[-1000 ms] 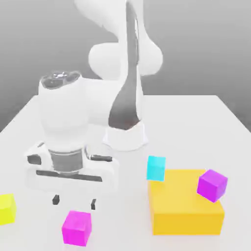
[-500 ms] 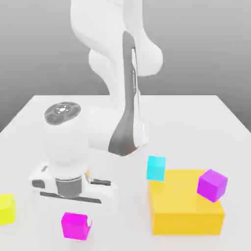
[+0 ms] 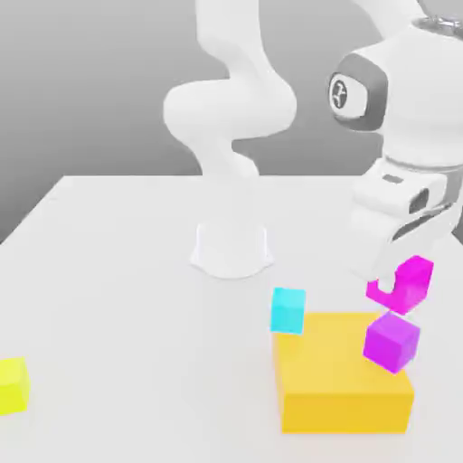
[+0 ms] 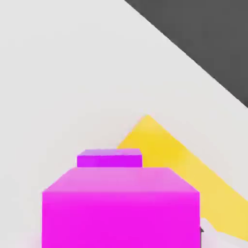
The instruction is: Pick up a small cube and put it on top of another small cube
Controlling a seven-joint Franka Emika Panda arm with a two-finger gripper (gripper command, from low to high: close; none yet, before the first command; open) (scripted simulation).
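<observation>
Exterior view, nearest the cam: orange-yellow block (image 3: 344, 380) sits at the table's front, on the exterior view's right. Violet-purple cube (image 3: 392, 341) rests on that block's top, near its right far corner. Small yellow cube (image 3: 13, 386) lies at the front, far on the exterior view's left, well apart from the rest.

Just above the violet-purple cube, off the surface, hangs the magenta-pink cube (image 3: 405, 283), pinched in the gripper (image 3: 398, 282); jaws pressed onto its sides, white hand w/ dark trim above it. Small gap shows btwn the two cubes, not touching.

Cyan cube (image 3: 288, 310) sits at the block's far left corner, tilted; can't tell if it touches the block.

Farther back: arm's round base (image 3: 231, 249) on the white table (image 3: 108, 271).

Hand view: magenta-pink cube (image 4: 121, 208) close up, violet-purple cube (image 4: 110, 158) just beyond it, orange-yellow block (image 4: 164, 150) under and past both.
</observation>
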